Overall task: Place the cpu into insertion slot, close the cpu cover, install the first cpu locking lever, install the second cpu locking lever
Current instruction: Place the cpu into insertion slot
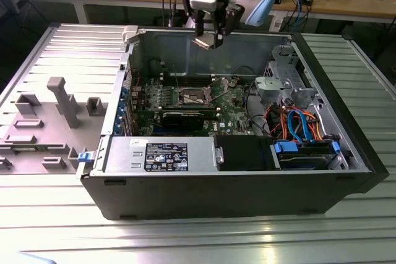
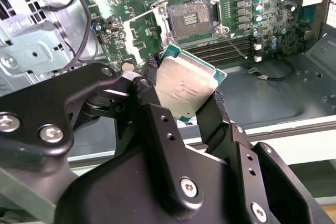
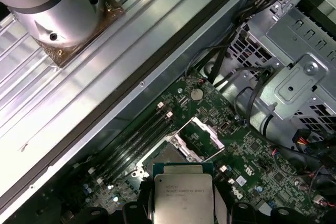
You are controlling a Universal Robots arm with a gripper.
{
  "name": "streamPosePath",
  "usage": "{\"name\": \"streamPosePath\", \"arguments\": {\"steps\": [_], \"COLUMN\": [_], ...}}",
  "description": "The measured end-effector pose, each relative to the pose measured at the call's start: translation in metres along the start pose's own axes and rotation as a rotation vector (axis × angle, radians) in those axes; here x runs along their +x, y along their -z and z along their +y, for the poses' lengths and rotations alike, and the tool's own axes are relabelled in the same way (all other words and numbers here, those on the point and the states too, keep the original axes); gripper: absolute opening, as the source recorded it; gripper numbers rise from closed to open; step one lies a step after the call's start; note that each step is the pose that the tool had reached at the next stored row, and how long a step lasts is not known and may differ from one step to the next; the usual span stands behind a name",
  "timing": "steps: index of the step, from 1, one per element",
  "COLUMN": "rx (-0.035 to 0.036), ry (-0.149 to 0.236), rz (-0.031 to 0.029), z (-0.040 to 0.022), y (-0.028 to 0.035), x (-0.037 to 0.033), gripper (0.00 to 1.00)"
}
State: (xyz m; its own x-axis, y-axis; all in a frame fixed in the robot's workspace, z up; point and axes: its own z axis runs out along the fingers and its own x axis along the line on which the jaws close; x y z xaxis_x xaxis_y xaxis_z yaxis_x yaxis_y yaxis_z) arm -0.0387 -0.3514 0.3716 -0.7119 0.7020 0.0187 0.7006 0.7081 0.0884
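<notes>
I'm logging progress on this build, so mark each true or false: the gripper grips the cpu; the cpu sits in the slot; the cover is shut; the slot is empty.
1. The gripper grips the cpu: true.
2. The cpu sits in the slot: false. It is held in the air above the board, apart from the slot.
3. The cover is shut: false. It stands swung open beside the slot.
4. The slot is empty: true. Its dark contact field is bare.
</notes>
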Motion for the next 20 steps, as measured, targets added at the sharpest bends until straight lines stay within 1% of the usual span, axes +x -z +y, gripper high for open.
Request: {"name": "streamPosePath", "arguments": {"steps": [3, 6, 20], "rx": [-0.0005, -0.0008, -0.001], "ry": [-0.031, -0.047, -0.052], "rz": [-0.0027, -0.0041, -0.0046], "z": [0.0, 0.0, 0.0], "y": [-0.0002, -0.0003, -0.0003], "x": [0.0, 0.0, 0.0], "gripper": [0.55, 0.55, 0.55]}}
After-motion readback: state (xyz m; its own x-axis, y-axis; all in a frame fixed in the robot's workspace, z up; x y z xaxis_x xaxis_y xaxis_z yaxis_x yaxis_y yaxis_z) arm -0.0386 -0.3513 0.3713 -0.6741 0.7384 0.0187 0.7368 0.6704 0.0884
